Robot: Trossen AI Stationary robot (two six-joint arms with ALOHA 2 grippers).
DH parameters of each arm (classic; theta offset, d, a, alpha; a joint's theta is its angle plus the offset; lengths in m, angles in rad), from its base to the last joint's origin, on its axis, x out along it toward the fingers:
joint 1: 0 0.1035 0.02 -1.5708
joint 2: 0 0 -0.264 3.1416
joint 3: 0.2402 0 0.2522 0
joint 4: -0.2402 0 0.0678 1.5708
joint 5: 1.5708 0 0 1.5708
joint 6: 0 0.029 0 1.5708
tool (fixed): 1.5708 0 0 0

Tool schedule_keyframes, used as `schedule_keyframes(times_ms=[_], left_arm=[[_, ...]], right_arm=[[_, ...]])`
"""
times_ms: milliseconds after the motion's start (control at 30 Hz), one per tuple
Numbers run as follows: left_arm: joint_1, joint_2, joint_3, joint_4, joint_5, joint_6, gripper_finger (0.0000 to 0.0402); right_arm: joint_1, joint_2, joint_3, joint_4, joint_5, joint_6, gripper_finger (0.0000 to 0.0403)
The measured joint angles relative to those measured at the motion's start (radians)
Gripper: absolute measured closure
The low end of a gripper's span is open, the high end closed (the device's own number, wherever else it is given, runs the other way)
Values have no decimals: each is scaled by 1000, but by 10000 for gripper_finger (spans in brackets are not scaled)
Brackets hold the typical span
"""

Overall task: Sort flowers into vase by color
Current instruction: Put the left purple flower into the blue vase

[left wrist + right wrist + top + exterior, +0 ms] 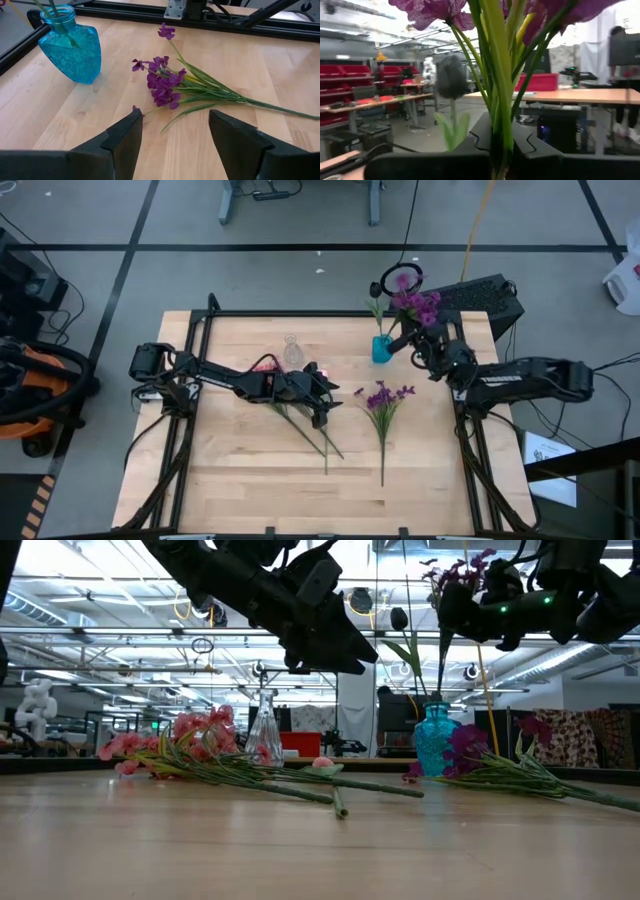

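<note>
Right pincer (420, 345) pinches a purple spray (415, 302) above the blue vase (382, 348). Lower it straight so the stem slips in. Left pincer (322, 405) is spread, empty.

No text, label, brand, number or sign can be read in any view.

I see a pale wooden tabletop (250, 470) framed by black rails, an orange-and-black vacuum (30, 395) on the grey floor, red storage bins (340, 95) beyond.
</note>
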Motion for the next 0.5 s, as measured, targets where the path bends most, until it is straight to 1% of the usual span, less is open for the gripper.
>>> schedule_keyframes(times_ms=[100,500], left_arm=[[0,0,0,0,0,0,167],[0,0,0,-1,7,1,167]], right_arm=[[0,24,0,20,-38,-6,397],[0,88,0,43,-31,12,397]])
